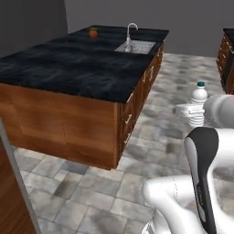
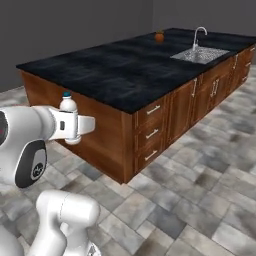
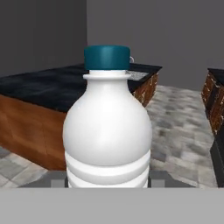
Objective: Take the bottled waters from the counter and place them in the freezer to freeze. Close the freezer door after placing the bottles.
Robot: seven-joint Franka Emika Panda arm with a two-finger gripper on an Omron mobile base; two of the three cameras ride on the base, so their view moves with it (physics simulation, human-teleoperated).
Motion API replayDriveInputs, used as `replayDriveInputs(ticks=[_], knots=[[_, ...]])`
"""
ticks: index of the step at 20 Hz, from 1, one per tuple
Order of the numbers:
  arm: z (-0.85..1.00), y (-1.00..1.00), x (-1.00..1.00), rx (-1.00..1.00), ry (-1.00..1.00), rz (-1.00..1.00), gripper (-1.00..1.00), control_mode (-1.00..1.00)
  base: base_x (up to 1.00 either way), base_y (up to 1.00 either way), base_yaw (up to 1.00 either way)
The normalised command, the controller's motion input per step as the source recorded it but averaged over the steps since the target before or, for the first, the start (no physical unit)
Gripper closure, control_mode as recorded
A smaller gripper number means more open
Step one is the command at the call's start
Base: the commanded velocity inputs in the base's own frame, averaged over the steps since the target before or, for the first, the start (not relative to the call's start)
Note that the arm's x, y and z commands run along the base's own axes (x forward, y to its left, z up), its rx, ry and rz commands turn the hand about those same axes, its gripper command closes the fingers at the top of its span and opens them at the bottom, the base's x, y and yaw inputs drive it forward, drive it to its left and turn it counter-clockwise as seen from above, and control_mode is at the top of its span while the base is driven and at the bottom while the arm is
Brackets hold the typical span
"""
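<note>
One bottled water, white-bodied with a teal cap, stands upright in my gripper, which is shut on its lower ribbed part. This happens in the air over the tiled floor, to the right of the counter's near corner. From the right base view the bottle pokes up out of the gripper, in front of the counter's end panel. In the hand view the bottle stands close, between the dark fingertips. The freezer and its door are out of view.
A steel sink with a faucet is set in the far end of the counter, and a small plant in an orange pot stands near it. A second wooden cabinet stands at the far right. A wooden panel with a grey edge rises at lower left.
</note>
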Motion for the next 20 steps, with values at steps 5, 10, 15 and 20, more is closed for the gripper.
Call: replayDriveInputs(ticks=[5,10,15,20], knots=[[0.00,0.00,0.00,0.00,0.00,0.00,1.00,1.00,0.77,-0.04,0.72],[0.00,0.00,0.00,0.00,0.00,0.00,1.00,1.00,0.35,-0.26,0.80],[0.00,0.00,0.00,0.00,0.00,0.00,1.00,1.00,0.54,-0.25,0.80],[0.00,0.00,0.00,0.00,0.00,0.00,1.00,1.00,0.32,-0.34,0.77]])
